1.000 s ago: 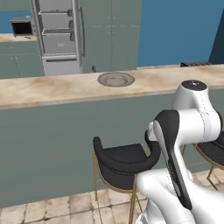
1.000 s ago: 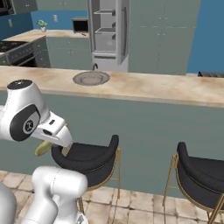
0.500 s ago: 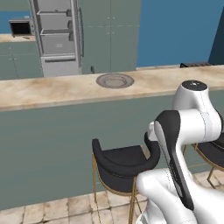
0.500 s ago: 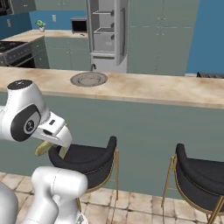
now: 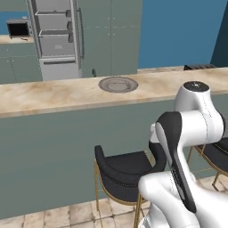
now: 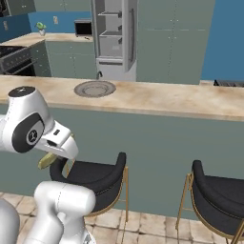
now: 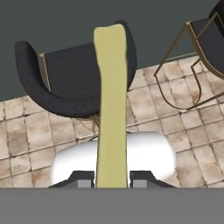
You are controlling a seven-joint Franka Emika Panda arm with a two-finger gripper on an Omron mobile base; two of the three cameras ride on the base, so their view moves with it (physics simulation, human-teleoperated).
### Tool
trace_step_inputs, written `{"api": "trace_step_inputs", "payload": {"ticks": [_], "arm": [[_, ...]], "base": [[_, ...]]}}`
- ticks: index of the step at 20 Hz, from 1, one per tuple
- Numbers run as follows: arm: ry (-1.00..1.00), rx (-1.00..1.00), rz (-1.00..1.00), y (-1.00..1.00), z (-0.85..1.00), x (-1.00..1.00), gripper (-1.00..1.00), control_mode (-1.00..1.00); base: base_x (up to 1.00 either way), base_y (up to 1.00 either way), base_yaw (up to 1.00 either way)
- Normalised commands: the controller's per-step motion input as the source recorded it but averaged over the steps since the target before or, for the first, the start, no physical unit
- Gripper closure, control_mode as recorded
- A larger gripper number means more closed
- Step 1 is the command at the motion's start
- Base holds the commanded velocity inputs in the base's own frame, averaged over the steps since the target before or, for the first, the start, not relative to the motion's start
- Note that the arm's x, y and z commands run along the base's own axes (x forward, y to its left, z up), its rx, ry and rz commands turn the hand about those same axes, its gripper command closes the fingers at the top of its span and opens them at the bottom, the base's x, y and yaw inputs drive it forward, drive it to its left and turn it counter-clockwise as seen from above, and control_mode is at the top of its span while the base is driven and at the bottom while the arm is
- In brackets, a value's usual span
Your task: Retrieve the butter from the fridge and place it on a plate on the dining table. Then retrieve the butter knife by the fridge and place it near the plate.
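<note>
Butter runs up the centre of the hand view, clamped between the gripper tips, carried low before the dining table; plate waits at upper centre, probably for it.

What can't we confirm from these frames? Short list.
- Butter knife: nothing identifiable by the fridge; too small and far in both base views.
- Grip contact: in the hand view the butter covers the gap between the fingertips, so the pad contact is hidden.
- Gripper: in the right base view the hand's body hides the fingers; only the butter's end pokes out.
- Plate: too far away to check its surface.
</note>
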Motion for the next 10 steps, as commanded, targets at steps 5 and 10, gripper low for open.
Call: {"api": "trace_step_inputs", "payload": {"ticks": [5, 10], "arm": [[-0.01, 0.0, 0.0, 0.15, 0.05, 0.25, 1.0, -1.0], [-0.14, -0.08, 0.06, 0.26, 0.5, 0.01, 1.0, -1.0]], "base": [[0.0, 0.0, 0.0], [0.0, 0.0, 0.0]]}}
